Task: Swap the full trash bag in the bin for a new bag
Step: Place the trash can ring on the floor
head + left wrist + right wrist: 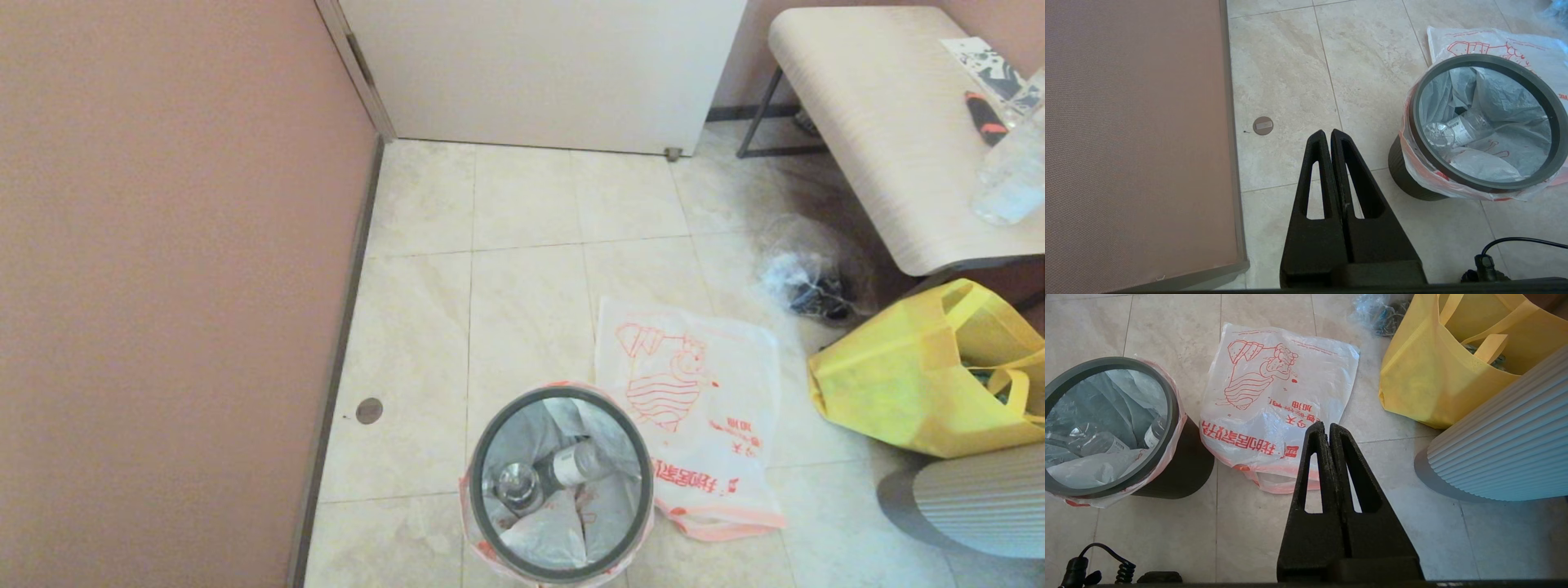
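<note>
Nothing of the task is judged to have been started. Furthest left, the left pincer [1327, 136] is seen only in its own wrist view, held above bare floor tiles between the pink wall [163, 286] and the bin [562, 483]; its jaws are pressed fully together and nothing is gripped. The bin stands on the floor near the wall, its black body capped by the thin grey ring [490, 433]. The full trash bag [563, 523] is seated inside it, its pink-orange rim folded out under the ring, with a clear bottle [571, 465] and white scraps lying within.

Just beside the bin, toward the right, the new bag [694, 408] is spread flat on the tiles, folded shut and unused, its red drawing facing up. The right pincer [1324, 428] is shown above that bag's near edge in its wrist view, likewise closed tight and empty. Further right a yellow tote [922, 376] rests on the floor in front of the bench [882, 122].

All steps are judged to remain: the ring to be lifted, the full bag drawn out, the new bag opened and fitted.
</note>
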